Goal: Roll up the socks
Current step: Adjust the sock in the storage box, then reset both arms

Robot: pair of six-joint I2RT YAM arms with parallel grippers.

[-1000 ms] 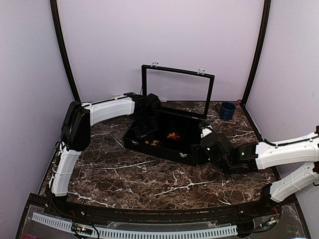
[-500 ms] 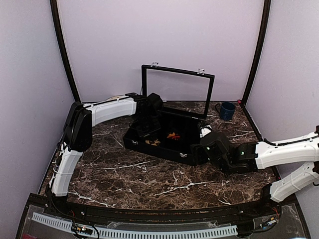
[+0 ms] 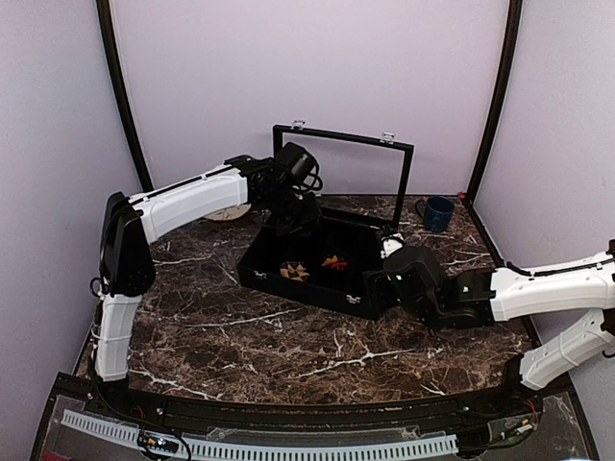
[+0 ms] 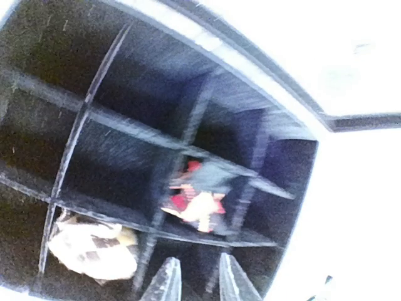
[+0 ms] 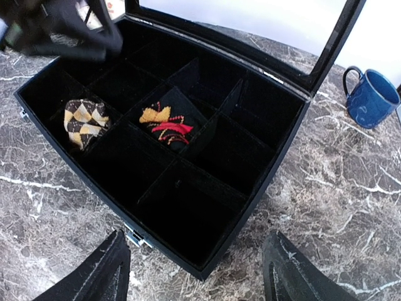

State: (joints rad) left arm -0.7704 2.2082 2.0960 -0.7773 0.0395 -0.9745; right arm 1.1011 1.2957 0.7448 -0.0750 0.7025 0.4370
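Dark marble table [image 3: 288, 336]. Right gripper [image 5: 194, 269] at the black case's [image 5: 188, 207] near corner, jaws wide apart, empty. Tan sock [image 5: 84, 120] balled in one cell, red sock [image 5: 166, 125] in a cell at its 3 o'clock. Left gripper [image 4: 193, 282] overhead, jaws slightly apart, empty. Red sock at its 12 o'clock; probably the nearer arm.

Ahead of the right gripper [image 5: 195, 237], whose fingers [image 5: 100, 276] are black, the case [image 5: 194, 219] is black all over, dividers included. The sock ahead to its left [image 5: 84, 121] has tan and black diamonds. The sock just right of that one [image 5: 168, 127] is red, orange and black. The mug [image 5: 369, 97], far ahead to the right, is blue. The table [image 5: 351, 207] below is dark brown marble with white veins. The arms [image 3: 192, 202] are white with black joints, and the walls [image 3: 317, 67] pale lilac.
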